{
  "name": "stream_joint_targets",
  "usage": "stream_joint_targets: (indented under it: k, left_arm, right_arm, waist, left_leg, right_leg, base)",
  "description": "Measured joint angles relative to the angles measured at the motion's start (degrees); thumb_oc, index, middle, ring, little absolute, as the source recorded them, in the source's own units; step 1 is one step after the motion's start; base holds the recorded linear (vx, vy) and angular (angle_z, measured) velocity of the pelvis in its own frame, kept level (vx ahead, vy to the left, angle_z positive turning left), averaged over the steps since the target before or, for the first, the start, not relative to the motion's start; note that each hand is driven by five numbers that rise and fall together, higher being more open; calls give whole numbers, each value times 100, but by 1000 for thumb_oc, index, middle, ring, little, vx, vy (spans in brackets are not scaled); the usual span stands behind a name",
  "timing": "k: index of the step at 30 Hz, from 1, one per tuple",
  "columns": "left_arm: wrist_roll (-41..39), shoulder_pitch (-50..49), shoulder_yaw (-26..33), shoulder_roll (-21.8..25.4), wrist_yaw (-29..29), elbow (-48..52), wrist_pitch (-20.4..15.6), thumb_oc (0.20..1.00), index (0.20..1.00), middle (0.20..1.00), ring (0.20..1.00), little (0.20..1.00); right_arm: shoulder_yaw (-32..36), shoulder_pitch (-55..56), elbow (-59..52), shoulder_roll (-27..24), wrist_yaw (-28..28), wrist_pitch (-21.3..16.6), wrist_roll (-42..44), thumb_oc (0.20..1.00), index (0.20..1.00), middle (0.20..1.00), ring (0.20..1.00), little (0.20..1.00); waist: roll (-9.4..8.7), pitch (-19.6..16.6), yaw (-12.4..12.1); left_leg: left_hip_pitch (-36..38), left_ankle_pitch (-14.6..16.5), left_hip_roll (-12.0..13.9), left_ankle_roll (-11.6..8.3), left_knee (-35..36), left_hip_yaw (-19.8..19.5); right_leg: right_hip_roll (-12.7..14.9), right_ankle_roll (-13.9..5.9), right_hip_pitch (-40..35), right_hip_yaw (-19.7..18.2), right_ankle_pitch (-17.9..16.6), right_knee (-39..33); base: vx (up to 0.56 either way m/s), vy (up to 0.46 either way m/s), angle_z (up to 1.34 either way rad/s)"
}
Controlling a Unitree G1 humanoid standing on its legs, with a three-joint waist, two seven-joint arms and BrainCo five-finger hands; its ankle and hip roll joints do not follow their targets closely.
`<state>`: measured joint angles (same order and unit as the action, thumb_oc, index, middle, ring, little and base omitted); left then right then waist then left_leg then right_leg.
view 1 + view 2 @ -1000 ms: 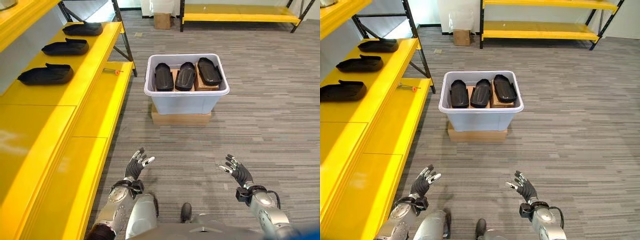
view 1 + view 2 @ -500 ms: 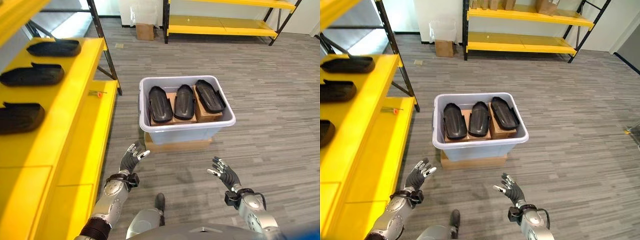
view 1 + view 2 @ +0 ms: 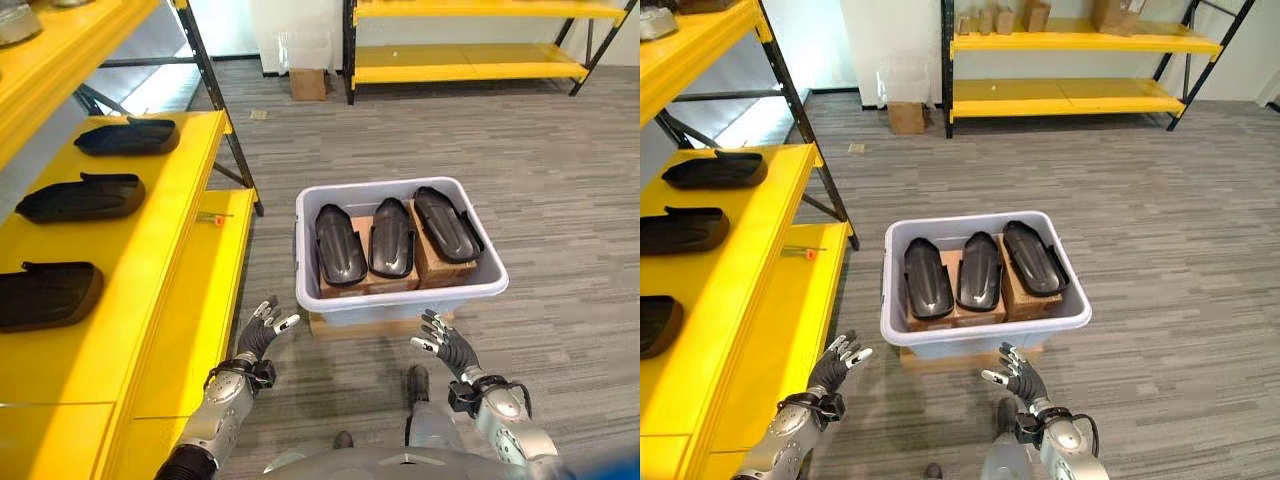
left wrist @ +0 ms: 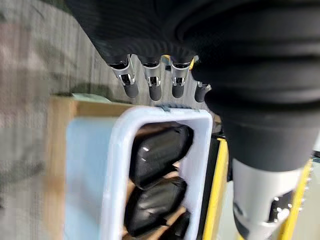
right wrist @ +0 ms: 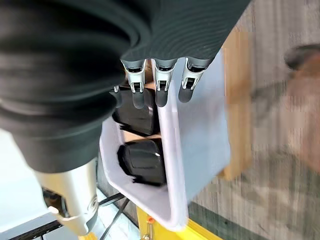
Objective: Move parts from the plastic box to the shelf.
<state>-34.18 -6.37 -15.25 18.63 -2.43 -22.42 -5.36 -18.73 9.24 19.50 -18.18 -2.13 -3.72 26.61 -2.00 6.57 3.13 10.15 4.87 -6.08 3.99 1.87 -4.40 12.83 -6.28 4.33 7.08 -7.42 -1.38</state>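
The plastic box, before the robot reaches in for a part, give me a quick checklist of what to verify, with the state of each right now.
1. Left hand free, fingers relaxed, holding nothing: ok.
2. Right hand free, fingers relaxed, holding nothing: ok.
3. Plastic box in front, between the two hands: ok.
4. Parts to pick: three black parts lie side by side in the box, uncovered: ok.
5. Room on the shelf: three black parts on shelf already, with bare yellow surface nearer the robot: ok.
6. Hands over the box: both are short of its near wall, not yet above the parts: not ok.
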Motion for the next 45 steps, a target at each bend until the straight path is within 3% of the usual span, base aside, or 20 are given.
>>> stream_joint_targets:
  k: [1, 5, 8, 10, 19, 21, 22, 23, 25, 26, 27, 28, 29, 32, 33, 35, 36, 37, 38, 45]
  left_arm:
    - [0, -107, 35, -1, -3, -23, 0, 1000, 1000, 1000, 1000, 1000]
    - [-5, -410, 67, -106, 2, -31, 16, 1000, 1000, 1000, 1000, 1000]
    - [-7, -419, 63, -224, 14, -18, 19, 1000, 1000, 1000, 1000, 1000]
    - [-8, -336, 68, -283, 43, 0, 17, 1000, 1000, 1000, 1000, 1000]
    - [-13, -289, 119, -254, 77, 7, 19, 1000, 1000, 1000, 1000, 1000]
    - [-13, -261, 117, -251, 78, 7, 20, 1000, 1000, 1000, 1000, 1000]
    - [-14, -212, 130, -232, 73, -19, 20, 1000, 1000, 1000, 1000, 1000]
    - [-14, -138, 158, -218, 74, -12, 5, 1000, 1000, 1000, 1000, 1000]
    - [-14, -173, 102, -190, 70, -23, 23, 1000, 1000, 1000, 1000, 1000]
    - [-14, -181, 47, -201, 75, -34, 29, 1000, 1000, 1000, 1000, 1000]
    - [-14, -174, 25, -334, 79, -73, 15, 1000, 1000, 1000, 1000, 1000]
    - [-13, -150, -60, -367, 87, 43, -6, 1000, 1000, 1000, 1000, 1000]
    - [-16, 137, -120, -416, 97, -148, 7, 1000, 1000, 1000, 1000, 1000]
    - [-16, 85, -312, -366, 78, -230, 25, 1000, 1000, 1000, 1000, 1000]
    - [-18, 49, -317, -375, 85, -229, 34, 1000, 1000, 1000, 1000, 1000]
    - [-20, 48, -367, -408, 141, -122, 34, 1000, 1000, 1000, 1000, 1000]
    - [-21, 54, -359, -250, 142, -65, -12, 1000, 1000, 1000, 1000, 1000]
    - [-21, 73, -278, 32, 143, 63, -12, 1000, 1000, 1000, 1000, 1000]
    - [-21, 85, -258, 163, 143, 73, -12, 1000, 1000, 1000, 1000, 1000]
    - [-20, 8, -243, 244, 211, 440, -8, 1000, 1000, 1000, 1000, 1000]
  right_arm:
    - [-11, -39, 7, 28, -8, -1, -27, 1000, 1000, 1000, 1000, 1000]
    - [58, -106, -54, -178, -2, -20, -42, 1000, 1000, 1000, 1000, 1000]
    - [147, -74, -49, -424, 1, -24, -40, 1000, 1000, 1000, 1000, 1000]
    - [252, -69, 33, -638, 5, -19, -38, 1000, 1000, 1000, 1000, 1000]
    - [229, -38, 20, -513, 1, -39, -22, 1000, 1000, 1000, 1000, 1000]
    - [166, -46, 10, -491, 2, -41, -21, 1000, 1000, 1000, 1000, 1000]
    - [146, -89, 36, -465, 2, -46, -21, 1000, 1000, 1000, 1000, 1000]
    - [107, -109, 7, -470, -8, -47, -21, 1000, 1000, 1000, 1000, 1000]
    - [50, -121, -40, -505, 3, -52, -21, 1000, 1000, 1000, 1000, 1000]
    - [-5, -130, -43, -516, -1, -50, -21, 1000, 1000, 1000, 1000, 1000]
    - [-8, -138, -73, -606, -1, -53, -19, 1000, 1000, 1000, 1000, 1000]
    - [21, -111, -207, -782, 1, -72, -21, 1000, 1000, 1000, 1000, 1000]
    - [115, -165, -67, -711, 27, -65, -20, 1000, 1000, 1000, 1000, 1000]
    - [135, -257, -28, -477, 47, -142, -8, 1000, 1000, 1000, 1000, 1000]
    - [155, -269, -70, -474, 31, -165, 13, 1000, 1000, 1000, 1000, 1000]
    - [291, -7, -176, -577, 17, -171, 21, 1000, 1000, 1000, 1000, 1000]
    - [222, 78, -228, -447, -25, -171, 27, 1000, 1000, 1000, 1000, 1000]
    - [148, 148, -295, -283, -58, -171, 28, 1000, 1000, 1000, 1000, 1000]
    - [147, 177, -396, -193, -54, -170, 28, 1000, 1000, 1000, 1000, 1000]
    - [230, 82, -941, -276, -106, -231, 28, 1000, 1000, 1000, 1000, 1000]
  waist:
    - [-131, -119, -108]
    - [110, -201, -83]
    - [117, -196, -64]
    - [365, -122, -30]
    - [218, -3, 46]
    - [202, 16, 21]
    - [98, 114, 13]
    - [-71, 214, -132]
    - [-211, 302, -178]
    - [-173, 287, -153]
    - [195, 233, -85]
    - [507, 219, 17]
    - [503, 305, 81]
    - [140, 197, -55]
    - [169, 177, -108]
    - [537, 22, 12]
    - [397, 0, -61]
    - [67, 35, -57]
    - [0, 82, -63]
    - [-62, 189, -4]
  left_leg:
    - [90, 77, 55, -113, 18, 16]
    - [24, 270, 608, -452, -234, 103]
    - [-268, 341, 744, -597, -614, 230]
    - [-247, 279, 1099, -702, -278, 229]
    - [-324, 219, 1369, -856, -373, 164]
    - [-460, 240, 1359, -865, -711, 149]
    - [-918, 273, 1206, -948, -1616, 103]
    - [-1753, -107, 1038, -1212, -3121, 10]
    - [-2142, -229, 758, -1120, -3769, -399]
    - [-2070, -238, 856, -1025, -3216, -202]
    - [-1965, -314, 1312, -924, -2296, -65]
    - [-1920, -275, 1937, -932, -1228, -93]
    - [-1820, -508, 2220, -1075, -534, -98]
    - [-1646, -761, 2087, -1138, 198, 229]
    - [-1480, -769, 1951, -1127, 228, 225]
    - [-899, -1017, 1752, -1144, 375, 464]
    - [-822, -894, 1481, -980, 376, 735]
    - [-808, -866, 1140, -816, 349, 879]
    - [-821, -863, 1064, -757, 348, 953]
    - [-836, -775, 955, -651, 348, 1102]
  right_leg:
    - [-34, -57, -210, 152, -204, -195]
    - [-608, 268, -356, 249, -140, -398]
    - [-712, 475, -394, 314, -27, -395]
    - [-988, 505, -396, 369, 60, -400]
    - [-1223, 645, -399, 479, 126, -432]
    - [-1245, 692, -415, 497, 144, -430]
    - [-1214, 740, -395, 492, 175, -428]
    - [-1107, 745, -368, 479, 294, -427]
    - [-955, 745, -403, 422, 339, -428]
    - [-943, 479, -415, 446, 526, -433]
    - [-1210, 502, -310, 524, 674, -28]
    - [-1376, 774, 79, 448, 1364, 1703]
    - [-1401, 786, 98, 418, 1874, 1921]
    - [-1069, 636, 40, 73, 1594, 1257]
    - [-966, 570, -105, -67, 1390, 906]
    - [-839, 276, -630, -22, 775, 5]
    - [-498, 249, -776, 18, 756, -167]
    - [-219, 168, -815, -1, 441, -390]
    - [-93, 41, -761, -32, 347, -364]
    - [-11, -93, -679, -3, 221, -398]
  base:
    - [143, -295, -21]
    - [67, -188, -8]
    - [31, -155, 8]
    - [32, -216, -1]
    - [-1, -128, 4]
    - [-101, -137, 15]
    - [-102, -90, -1]
    - [-49, -39, -14]
    - [59, 45, -43]
    - [149, 104, -37]
    - [158, 143, -5]
    - [148, 191, 37]
    - [141, 222, 30]
    - [158, 241, -32]
    - [261, 365, -53]
    - [181, 270, -31]
    - [95, 189, -36]
    - [95, 187, -37]
    - [108, 197, -30]
    - [40, 43, -9]
